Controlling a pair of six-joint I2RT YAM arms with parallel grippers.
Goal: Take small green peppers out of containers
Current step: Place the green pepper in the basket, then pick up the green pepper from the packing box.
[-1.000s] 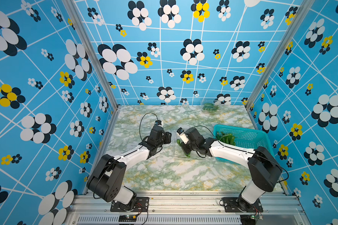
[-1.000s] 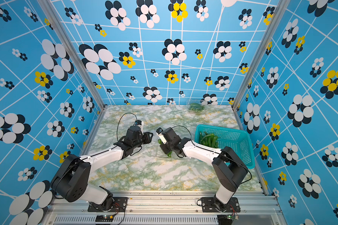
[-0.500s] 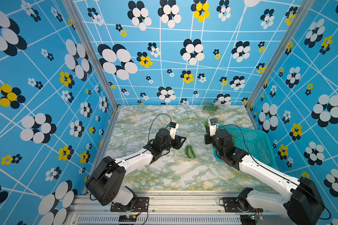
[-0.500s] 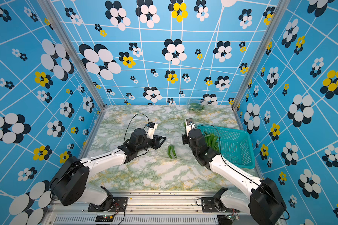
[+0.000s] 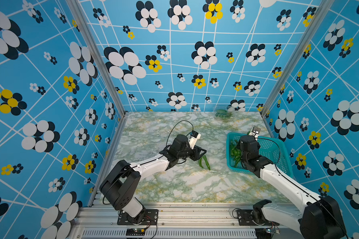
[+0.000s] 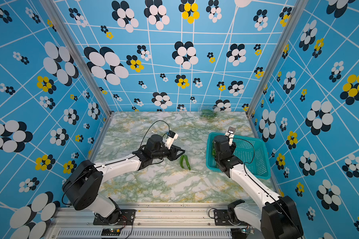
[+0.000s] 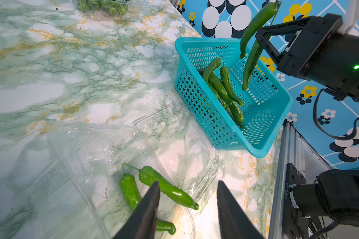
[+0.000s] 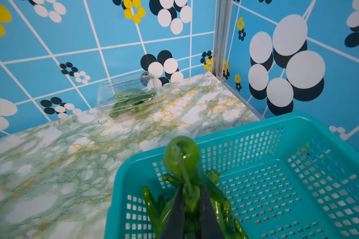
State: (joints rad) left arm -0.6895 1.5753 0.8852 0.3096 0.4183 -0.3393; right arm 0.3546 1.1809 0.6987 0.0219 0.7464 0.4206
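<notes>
Over the basket, peppers are pinched by the raised right gripper. The left gripper, arm outstretched low, is held spread above further peppers in an opened container.

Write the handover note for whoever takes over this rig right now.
Now: left end effector open and empty, right by the loose peppers lying in the open container at mid-table.
The right end effector is shut on two held peppers, over the teal basket.
Done: a pile of peppers is already in the basket.
Left: drop the held pair, clear the open container, then empty the back container by the rear wall, which looks closed and full.
</notes>
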